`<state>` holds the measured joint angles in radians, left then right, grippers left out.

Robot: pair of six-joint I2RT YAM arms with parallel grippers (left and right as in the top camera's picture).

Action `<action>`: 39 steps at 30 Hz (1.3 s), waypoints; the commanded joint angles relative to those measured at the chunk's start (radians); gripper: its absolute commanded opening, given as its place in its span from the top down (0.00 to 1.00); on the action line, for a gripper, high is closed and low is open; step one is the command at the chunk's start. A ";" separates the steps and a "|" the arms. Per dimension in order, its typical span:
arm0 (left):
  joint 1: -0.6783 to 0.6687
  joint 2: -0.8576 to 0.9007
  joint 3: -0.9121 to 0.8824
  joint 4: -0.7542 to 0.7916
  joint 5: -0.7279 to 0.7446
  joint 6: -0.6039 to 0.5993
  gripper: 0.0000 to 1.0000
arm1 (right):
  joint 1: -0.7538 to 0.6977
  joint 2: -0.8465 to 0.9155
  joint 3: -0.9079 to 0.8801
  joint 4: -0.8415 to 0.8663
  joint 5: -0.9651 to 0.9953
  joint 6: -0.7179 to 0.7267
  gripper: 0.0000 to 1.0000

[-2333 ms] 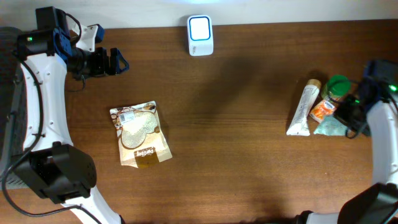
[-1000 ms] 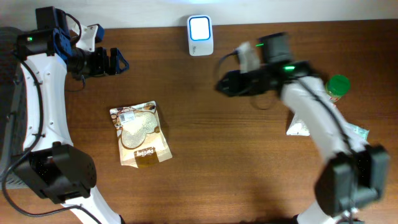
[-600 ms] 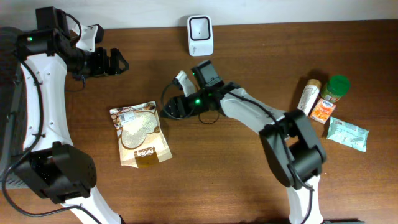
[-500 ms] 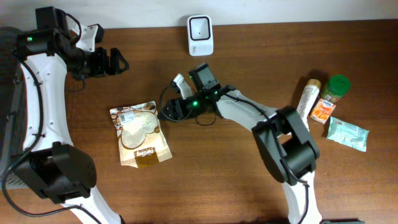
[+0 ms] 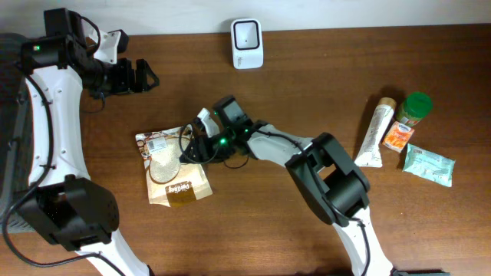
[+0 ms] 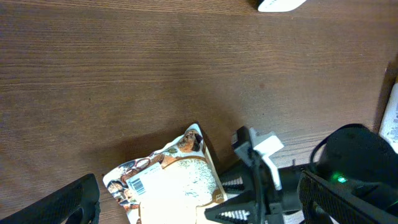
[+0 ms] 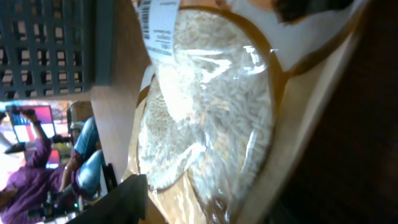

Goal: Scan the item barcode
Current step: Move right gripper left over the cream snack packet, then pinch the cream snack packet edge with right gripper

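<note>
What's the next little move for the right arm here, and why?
Probably close the right fingers on the edge of the rice pouch. They stand apart at that edge, the pouch lies flat on the table, and its barcode label faces up, far from the scanner.

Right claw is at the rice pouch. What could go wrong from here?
1. The pouch lies flat and the right claw meets it at one side edge, so it may slide instead of being gripped.
2. The barcode label sits toward the other side, facing up; held by one edge, the soft pouch could droop and hide it from the scanner.
</note>
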<state>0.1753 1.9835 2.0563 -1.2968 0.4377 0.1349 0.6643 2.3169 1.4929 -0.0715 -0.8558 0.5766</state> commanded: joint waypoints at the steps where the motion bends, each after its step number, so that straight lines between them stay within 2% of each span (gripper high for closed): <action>1: 0.004 -0.002 0.006 0.002 0.008 0.010 0.01 | 0.042 0.089 0.002 0.045 0.030 0.009 0.52; 5: 0.004 -0.002 0.006 0.002 0.008 0.010 0.01 | 0.062 0.129 0.003 0.123 0.031 0.009 0.57; 8: 0.004 -0.002 0.006 0.002 0.008 0.010 0.01 | 0.061 0.129 0.003 0.157 0.051 0.009 0.83; 10: 0.004 -0.002 0.006 0.001 0.008 0.010 0.01 | 0.056 0.129 0.003 0.156 0.043 0.009 0.95; 16: 0.004 -0.002 0.006 0.002 0.008 0.010 0.01 | -0.011 0.118 0.013 0.158 -0.118 0.008 0.96; 21: 0.004 -0.002 0.006 0.002 0.008 0.010 0.01 | -0.102 0.033 0.013 0.063 -0.130 -0.052 0.96; 28: 0.004 -0.002 0.006 0.002 0.008 0.010 0.01 | -0.232 -0.210 0.013 -0.425 0.114 -0.342 0.96; 32: 0.004 -0.002 0.006 0.001 0.008 0.010 0.01 | -0.261 -0.233 0.010 -0.599 0.135 -0.391 0.96; 39: 0.004 -0.002 0.006 0.001 0.008 0.010 0.01 | -0.259 -0.233 -0.055 -0.578 0.146 -0.370 0.96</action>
<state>0.1753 1.9835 2.0563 -1.2964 0.4377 0.1349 0.4007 2.0899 1.4685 -0.6739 -0.7223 0.2127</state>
